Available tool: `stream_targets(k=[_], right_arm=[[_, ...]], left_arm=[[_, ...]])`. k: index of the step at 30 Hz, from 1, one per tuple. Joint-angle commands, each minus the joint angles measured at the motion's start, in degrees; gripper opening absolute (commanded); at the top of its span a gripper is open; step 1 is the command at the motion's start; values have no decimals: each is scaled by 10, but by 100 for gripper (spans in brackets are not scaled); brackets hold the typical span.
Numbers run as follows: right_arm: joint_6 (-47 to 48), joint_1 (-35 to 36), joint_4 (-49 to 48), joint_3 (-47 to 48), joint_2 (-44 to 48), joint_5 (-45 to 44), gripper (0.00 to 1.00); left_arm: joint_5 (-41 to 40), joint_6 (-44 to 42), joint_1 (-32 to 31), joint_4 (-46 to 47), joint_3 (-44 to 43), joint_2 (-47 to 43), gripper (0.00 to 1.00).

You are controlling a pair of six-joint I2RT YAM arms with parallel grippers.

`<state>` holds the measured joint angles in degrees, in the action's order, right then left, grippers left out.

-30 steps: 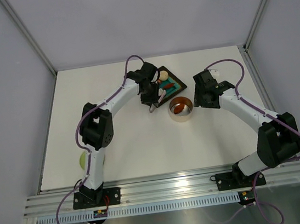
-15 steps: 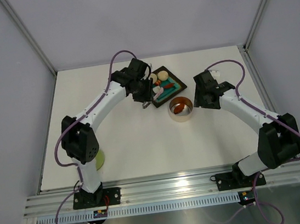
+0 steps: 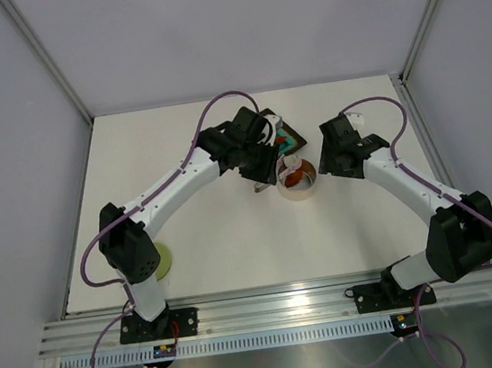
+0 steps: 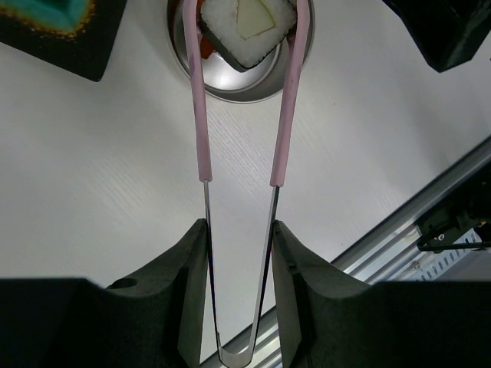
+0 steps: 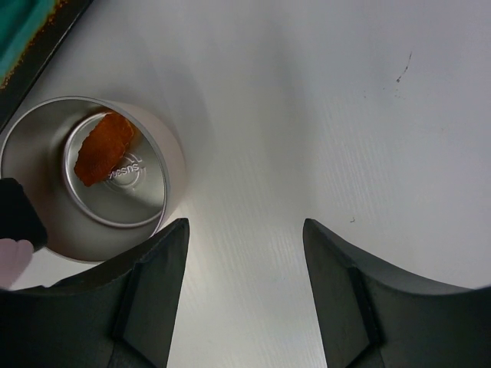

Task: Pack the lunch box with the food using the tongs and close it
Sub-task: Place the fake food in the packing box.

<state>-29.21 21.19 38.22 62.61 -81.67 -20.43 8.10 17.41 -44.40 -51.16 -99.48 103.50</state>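
Note:
My left gripper (image 4: 239, 230) is shut on the handle end of the slim pink tongs (image 4: 202, 115). The tong tips pinch a white food block (image 4: 247, 27) with a pale green centre, held just above the open steel lunch box (image 4: 230, 84). In the top view the left gripper (image 3: 261, 159) hovers at the tin's (image 3: 307, 196) left rim. A red-orange food piece (image 5: 103, 147) lies on the tin's floor (image 5: 46, 211). My right gripper (image 5: 245, 230) is open and empty, beside the tin on its right. The pale green lid (image 3: 158, 261) lies at the near left, partly under the left arm.
The square dark-rimmed teal tray (image 3: 293, 141) sits just behind the tin, mostly covered by the left arm; its corner shows in the left wrist view (image 4: 54, 31). The right arm's wrist (image 3: 346, 148) is close to the tin's right side.
The left arm has swung right from over the tray to over the tin, carrying the tongs and the white block. The right arm has stayed put.

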Motion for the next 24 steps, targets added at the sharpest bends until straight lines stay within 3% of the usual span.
stream_targets(k=[1, 8, 11, 16, 24], right_arm=[[-8, -9, 0, 1, 29, -35, 69], [-8, -30, 3, -17, 75, -51, 69], [-3, -38, 7, -21, 85, -55, 69], [-2, -42, 6, -31, 88, -52, 69], [-3, -43, 4, -35, 92, -48, 69]], left_arm=[[20, -10, -7, 16, -15, -10, 0], [34, -5, -20, 31, -18, 25, 0], [41, -7, -24, 33, -19, 37, 9], [42, -8, -30, 35, -17, 53, 11], [38, -8, -31, 34, -15, 56, 30]])
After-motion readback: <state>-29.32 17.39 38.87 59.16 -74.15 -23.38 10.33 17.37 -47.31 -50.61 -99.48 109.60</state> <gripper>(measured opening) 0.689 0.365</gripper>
